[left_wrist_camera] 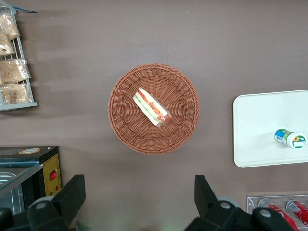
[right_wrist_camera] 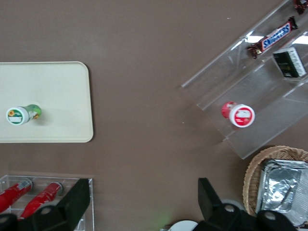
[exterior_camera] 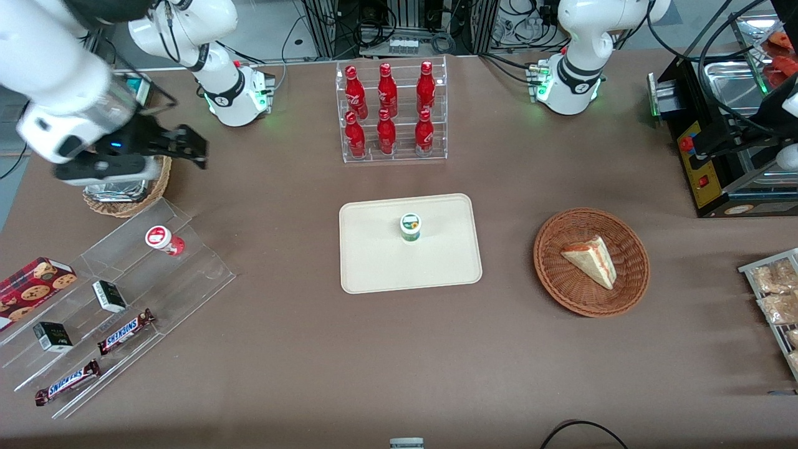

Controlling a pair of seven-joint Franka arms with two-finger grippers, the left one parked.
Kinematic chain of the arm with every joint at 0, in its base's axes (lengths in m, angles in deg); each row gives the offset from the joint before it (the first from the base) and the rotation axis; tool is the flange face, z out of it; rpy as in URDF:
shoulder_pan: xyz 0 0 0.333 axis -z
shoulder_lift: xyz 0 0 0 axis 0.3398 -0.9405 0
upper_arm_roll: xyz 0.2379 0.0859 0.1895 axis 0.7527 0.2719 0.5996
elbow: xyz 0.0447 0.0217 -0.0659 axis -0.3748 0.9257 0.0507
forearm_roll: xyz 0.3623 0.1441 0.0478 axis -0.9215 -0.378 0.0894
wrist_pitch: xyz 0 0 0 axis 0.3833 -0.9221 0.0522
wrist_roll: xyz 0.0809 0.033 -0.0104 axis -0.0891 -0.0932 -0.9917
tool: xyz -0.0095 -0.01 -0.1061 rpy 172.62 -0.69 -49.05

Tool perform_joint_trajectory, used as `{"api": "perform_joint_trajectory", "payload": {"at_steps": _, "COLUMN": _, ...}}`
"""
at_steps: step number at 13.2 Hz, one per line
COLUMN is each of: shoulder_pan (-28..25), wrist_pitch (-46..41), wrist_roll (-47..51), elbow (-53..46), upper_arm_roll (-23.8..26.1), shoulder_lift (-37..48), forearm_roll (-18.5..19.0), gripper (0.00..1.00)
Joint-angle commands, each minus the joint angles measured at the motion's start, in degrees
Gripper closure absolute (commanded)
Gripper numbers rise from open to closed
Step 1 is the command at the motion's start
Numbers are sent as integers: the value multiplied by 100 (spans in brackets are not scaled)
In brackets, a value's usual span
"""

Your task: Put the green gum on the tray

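Gum (exterior_camera: 410, 226) upright on tray (exterior_camera: 374, 262); my gripper (exterior_camera: 190, 148) well away from tray, fingers apart, apparently empty. Risk: careless return sweep topples gum.

Robotics lab dressed as a mock snack shop. Brown-covered counter (exterior_camera: 399, 349) carries retail-style displays: a clear tiered rack (exterior_camera: 394, 112) of red soda bottles, a stepped acrylic stand (exterior_camera: 118, 299) with candy bars (exterior_camera: 126, 331) and small boxes, a wicker basket (exterior_camera: 591, 262) holding a wrapped sandwich wedge (exterior_camera: 590, 260), a wire rack of bagged snacks (exterior_camera: 776, 299). Lab signs: two white arm bases (exterior_camera: 237, 93) bolted at the counter's edge with green status lights, bundles of black cable (exterior_camera: 399, 25) and equipment racks past the counter, a black machine with red buttons (exterior_camera: 711, 156) toward the parked arm's end.
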Motion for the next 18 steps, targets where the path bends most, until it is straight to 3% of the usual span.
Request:
{"api": "perform_joint_trajectory", "payload": {"at_steps": 1, "shoulder_pan": 366, "wrist_pitch": -194, "wrist_roll": -402, "elbow": 115, "upper_arm_roll": 23, "shoulder_lift": 240, "forearm_roll": -50, "gripper": 0}}
{"api": "perform_joint_trajectory", "payload": {"at_steps": 8, "shoulder_pan": 1334, "wrist_pitch": -423, "wrist_roll": -1097, "elbow": 88, "upper_arm_roll": 49, "shoulder_lift": 320, "forearm_roll": -50, "gripper": 0}}
{"api": "perform_joint_trajectory", "payload": {"at_steps": 18, "shoulder_pan": 1721, "wrist_pitch": -388, "wrist_roll": -1106, "elbow": -227, "upper_arm_roll": 5, "shoulder_lift": -66, "forearm_roll": -33, "gripper": 0}}
